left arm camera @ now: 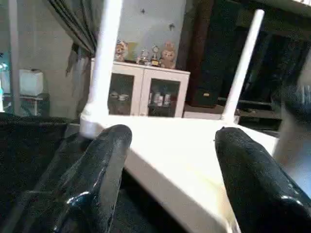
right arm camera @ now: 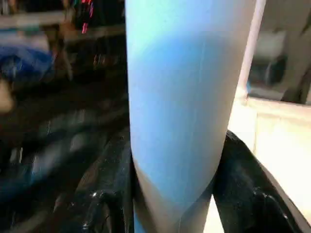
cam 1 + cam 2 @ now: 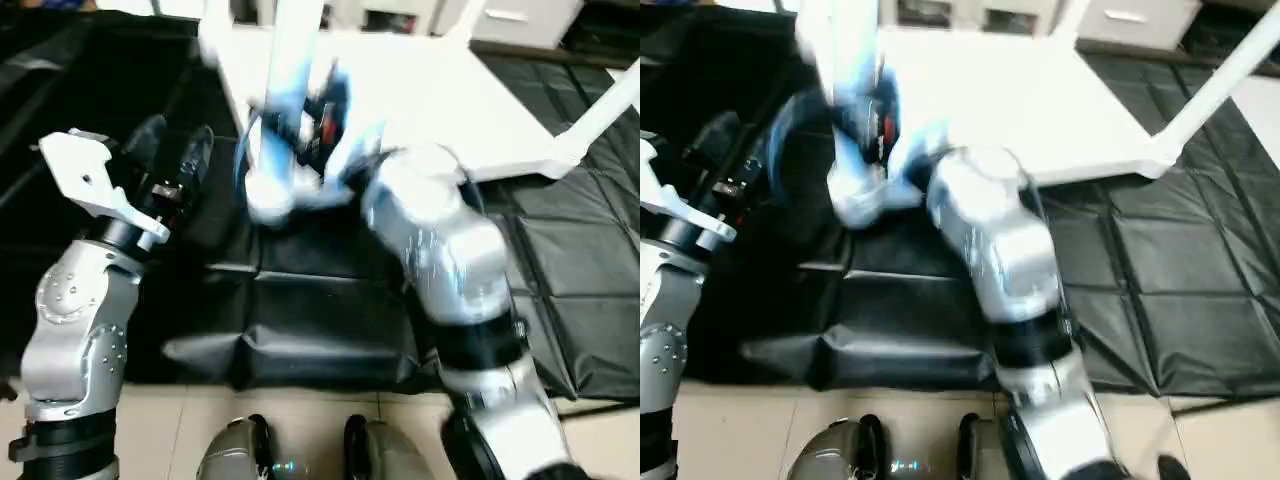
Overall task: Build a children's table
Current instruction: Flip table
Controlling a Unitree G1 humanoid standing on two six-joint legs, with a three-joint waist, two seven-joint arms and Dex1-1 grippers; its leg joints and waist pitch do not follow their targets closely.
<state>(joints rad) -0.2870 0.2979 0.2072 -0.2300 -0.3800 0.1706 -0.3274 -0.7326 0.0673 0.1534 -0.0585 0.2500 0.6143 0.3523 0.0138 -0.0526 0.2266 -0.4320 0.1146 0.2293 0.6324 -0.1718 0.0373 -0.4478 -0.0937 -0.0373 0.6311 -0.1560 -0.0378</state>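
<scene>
White plastic table top (image 3: 420, 95) lying upside down on black padded mats (image 3: 560, 280), far centre of the scene. Fitted legs rise from its corners: one at the right near corner (image 3: 610, 110), slanting up and right, and others at the far corners (image 1: 243, 68). Right gripper (image 2: 177, 194), fingers pressed against either side of a further leg (image 2: 180, 97), holds it upright at the top's near left corner. Left gripper (image 1: 167, 160), fingers spread wide with nothing between them, hangs to the left of the top, near its edge. A white cabinet (image 1: 146, 94) stands beyond.
</scene>
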